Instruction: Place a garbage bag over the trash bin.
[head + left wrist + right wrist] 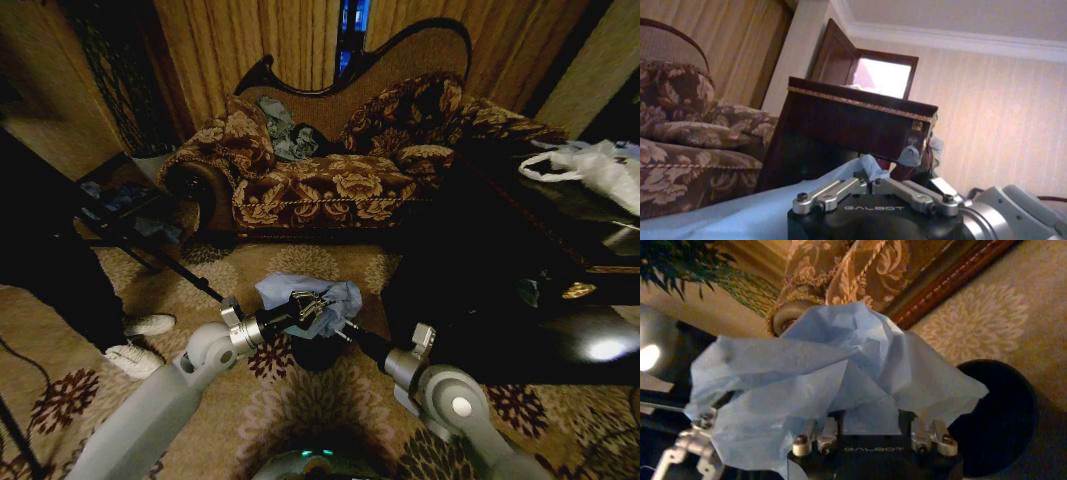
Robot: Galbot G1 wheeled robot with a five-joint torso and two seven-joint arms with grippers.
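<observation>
Patterned carpet [330,410] in tan and dark red lies under the whole scene, with clear carpet around the bin on the near side. At the far left of the head view a person's white shoes [140,340] stand on the carpet beside dark tripod legs [150,250], well apart from the arms. The left end effector [312,306] reaches in from the left and is clamped on the garbage bag [300,295], its fingers closed together around a pinch of film; in the left wrist view the left end effector [870,181] has pale blue film bunched between its closed fingertips. The bag hangs as a crumpled wad over the trash bin [315,355], whose dark rim shows just below it. The bag is bunched, not spread over the rim. The right end effector [345,328] comes in from the right and is closing on the bag; in the right wrist view the film covers the right end effector [870,432], its fingers buried in the folds, with the bin's round edge [1000,420] just beside. Behind stands a floral sofa [330,180]. To the right a dark glossy desk [560,330] crowds close, carrying a white plastic bag [600,165].
</observation>
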